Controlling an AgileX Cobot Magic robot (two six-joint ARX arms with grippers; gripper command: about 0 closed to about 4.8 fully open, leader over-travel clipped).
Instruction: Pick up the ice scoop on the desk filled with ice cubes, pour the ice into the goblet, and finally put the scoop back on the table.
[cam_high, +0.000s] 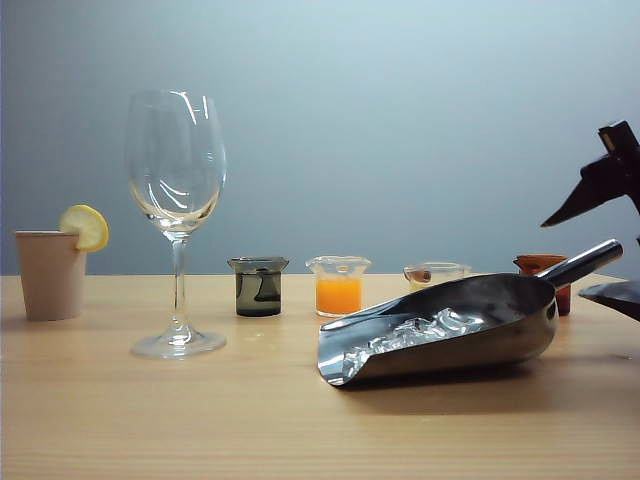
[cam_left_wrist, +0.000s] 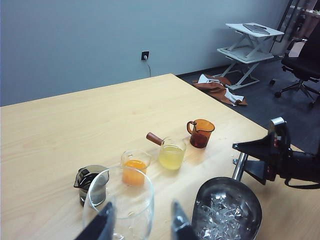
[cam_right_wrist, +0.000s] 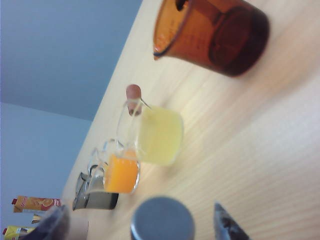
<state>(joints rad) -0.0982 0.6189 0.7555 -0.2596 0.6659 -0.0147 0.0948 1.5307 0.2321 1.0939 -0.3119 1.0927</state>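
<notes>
The ice scoop (cam_high: 500, 318) lies on the desk (cam_high: 150, 420) at the right, mouth toward the goblet, with ice cubes (cam_high: 420, 330) piled in its trough. The clear goblet (cam_high: 177, 200) stands upright at the left. My right gripper (cam_high: 572, 255) is at the scoop's handle end, open. In the right wrist view its fingers (cam_right_wrist: 226, 226) stand well apart on either side of the handle's round end (cam_right_wrist: 162, 220), with gaps on both sides. My left gripper (cam_left_wrist: 141, 226) is open and is held up short of the goblet (cam_left_wrist: 120, 202) without touching it. The exterior view does not show it.
A beige cup with a lemon slice (cam_high: 50, 272) stands at the far left. Behind the scoop is a row of small beakers: dark (cam_high: 258, 287), orange (cam_high: 338, 286), pale yellow (cam_high: 435, 273) and amber (cam_high: 540, 265). The desk's far edge lies beyond the amber beaker (cam_left_wrist: 200, 132).
</notes>
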